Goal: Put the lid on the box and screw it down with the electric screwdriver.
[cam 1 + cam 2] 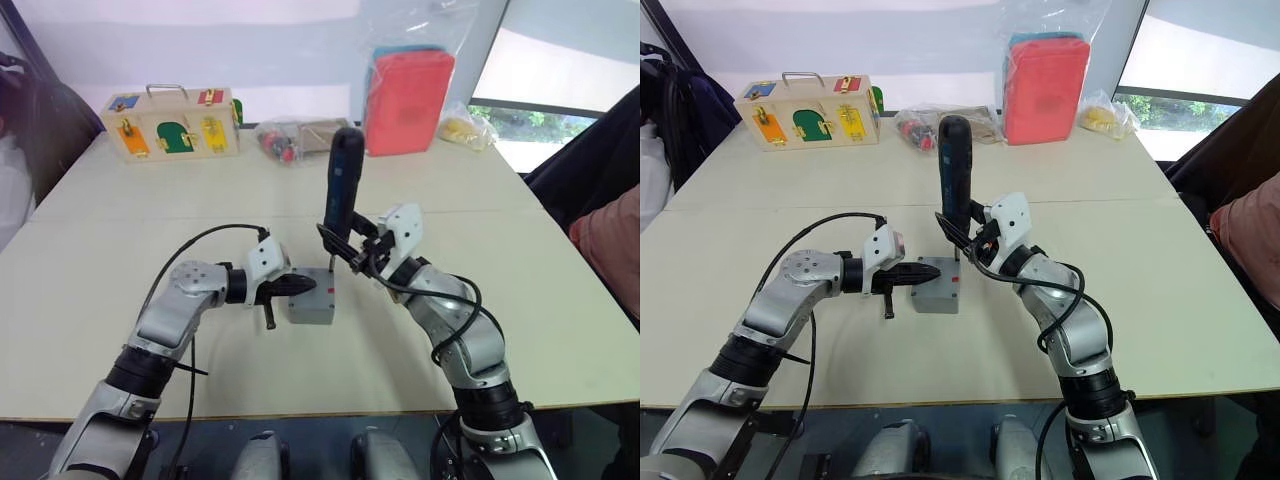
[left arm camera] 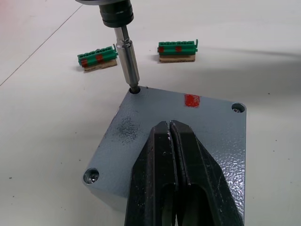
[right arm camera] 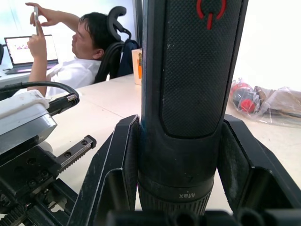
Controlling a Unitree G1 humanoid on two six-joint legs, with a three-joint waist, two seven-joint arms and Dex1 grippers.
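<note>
The lid sits flat on the box, near the middle of the pale table. Its surface is grey, speckled plastic with a small red mark near the right edge and recessed screw holes at the corners; a dark smudge lies near its far side.

The left gripper has its two black fingers pressed together, with no gap between them, resting nearly level on the lid's top. The left part of the lid is hidden beneath these fingers.

The right gripper is clamped on the electric screwdriver, one finger on each side of the textured black barrel. The tool stands nearly upright, and its metal bit sits in the lid's far-right corner hole. Whether a screw is in that hole cannot be made out.

Two green connector pieces with red dots lie on the table to the right of the box. At the far edge stand a wooden latch box, a red pouch in clear plastic and smaller bagged items. A seated person appears in the right wrist view.
</note>
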